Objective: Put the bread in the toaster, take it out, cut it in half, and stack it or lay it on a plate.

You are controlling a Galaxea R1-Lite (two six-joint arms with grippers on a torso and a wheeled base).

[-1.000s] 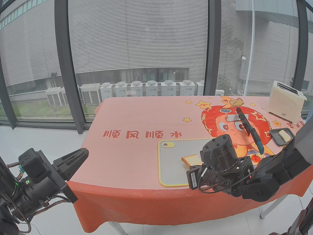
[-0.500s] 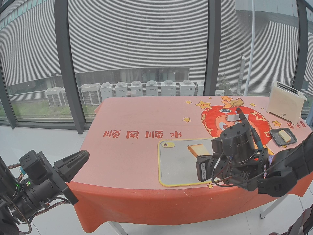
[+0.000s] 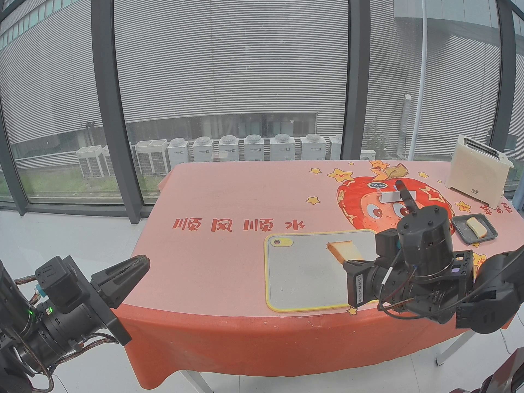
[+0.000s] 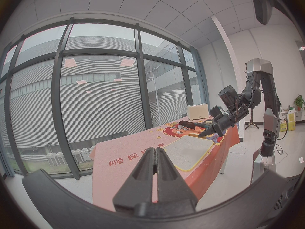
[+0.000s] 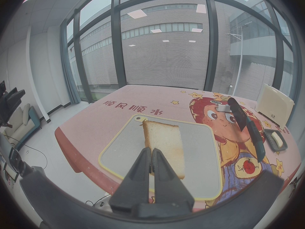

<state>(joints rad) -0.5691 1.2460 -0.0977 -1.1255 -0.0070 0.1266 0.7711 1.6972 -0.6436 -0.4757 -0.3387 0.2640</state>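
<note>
bread (image 3: 345, 251): over the cutting board (image 3: 297, 285), lifted off it I think
right gripper (image 5: 151, 151): pinching the slice's near edge
left gripper (image 4: 155, 151): clamped on nothing, off the table's left side
step: probably carrying to the tray (at the right)
next: lay the piece on the tray with the other one

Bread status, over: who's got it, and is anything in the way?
Right gripper shut on bread, above cutting board. Left gripper shut, empty, off the table. Knife lies toward toaster.

Two bread pieces (image 3: 345, 251), one toaster (image 3: 478, 171), one knife (image 5: 246, 123), one board (image 3: 305, 274), one tray (image 3: 461, 234).
</note>
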